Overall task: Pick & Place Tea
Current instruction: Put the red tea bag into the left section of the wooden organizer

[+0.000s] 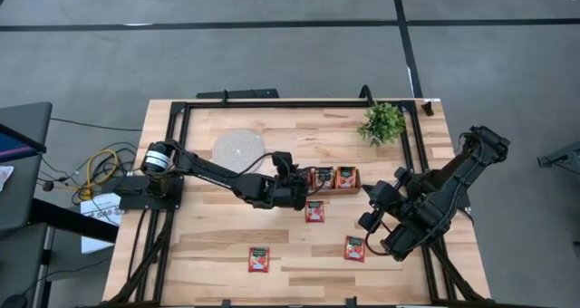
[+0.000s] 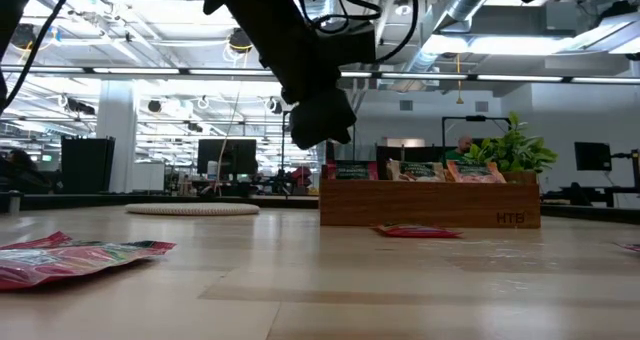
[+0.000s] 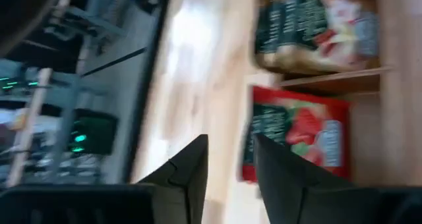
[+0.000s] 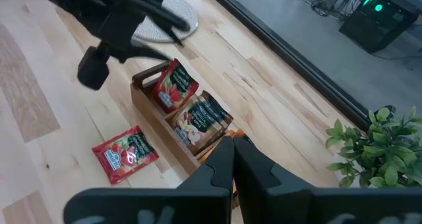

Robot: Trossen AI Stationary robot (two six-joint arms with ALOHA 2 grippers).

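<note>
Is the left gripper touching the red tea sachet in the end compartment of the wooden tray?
Apart. In the right wrist view the left gripper hangs beside the wooden tray, with bare table showing between it and the red sachet standing in the end compartment.

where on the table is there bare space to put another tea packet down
Bare wood lies between the round disc and the plant, and at the near left corner beside the loose red packet. It is crowded around the wooden tray, where the left end effector hovers.
</note>
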